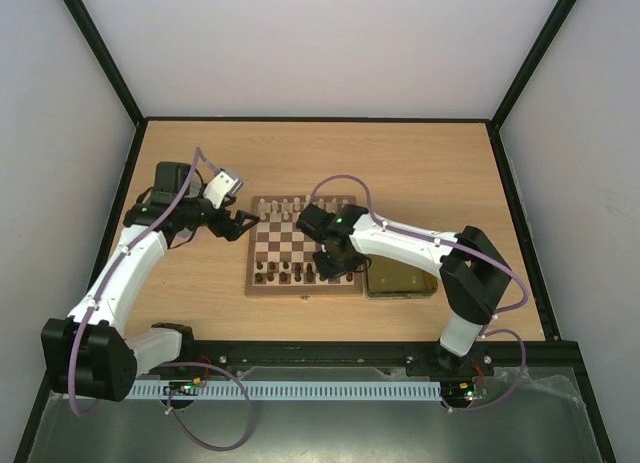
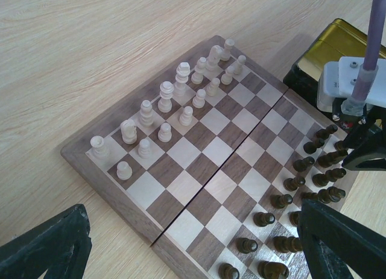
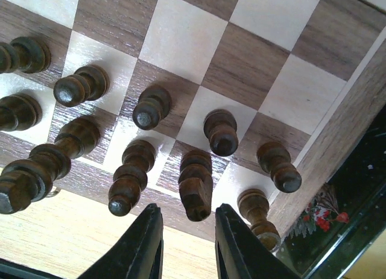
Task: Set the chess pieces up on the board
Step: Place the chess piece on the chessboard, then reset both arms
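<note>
On your left, the left arm holds its jaws spread wide just off the left edge of the board, pinching nothing. Parked there, it is clear of the squares, and its camera looks across the whole layout.

The board lies flat in the middle of the table. Along its far edge the pale pieces stand upright in two full rows, one per square, so that side looks finished. Along the near edge the dark pieces fill two rows as well.

Moving right, the right arm reaches over the board's near right corner, wrist above the pieces, so its jaws point straight down. Those jaws are only slightly parted. One dark back-row piece has its top just at their tips, with a gap showing beside it, so they pinch nothing. That narrow spread suits figures this small and spares the crowded neighbours.

Just beside the board's right rim lies the tin, probably the pieces' container. You look nearly done. Lift the right jaws straight up so they don't clip the corner piece.
</note>
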Controlling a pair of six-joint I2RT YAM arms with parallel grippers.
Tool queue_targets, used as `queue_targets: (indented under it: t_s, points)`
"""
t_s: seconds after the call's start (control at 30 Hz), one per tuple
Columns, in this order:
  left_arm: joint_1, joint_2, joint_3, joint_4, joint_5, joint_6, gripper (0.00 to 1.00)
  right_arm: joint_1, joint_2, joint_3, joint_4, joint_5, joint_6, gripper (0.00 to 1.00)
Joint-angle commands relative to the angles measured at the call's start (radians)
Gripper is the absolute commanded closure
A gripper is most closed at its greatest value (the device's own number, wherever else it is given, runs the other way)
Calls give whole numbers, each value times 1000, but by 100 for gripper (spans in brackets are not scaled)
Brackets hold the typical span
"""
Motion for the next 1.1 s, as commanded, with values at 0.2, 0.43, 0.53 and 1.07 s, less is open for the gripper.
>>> queue_targets:
  t_s: [0.2,0.43,0.53,1.07]
  points:
    - [6,2,-9,-7,21,9,7,6,-49,58,-104,74,-4,76]
    - [7,-8,-6,-12,4,8,7,-54,-181,37,-55,115,52,73]
    - [20,-5,-1,-32,14,20,7,-112,-279,-32,16,149,88,67]
    - [81,-82,44,-280,-114,166,0,-213,-594,-220,108,308,123,2]
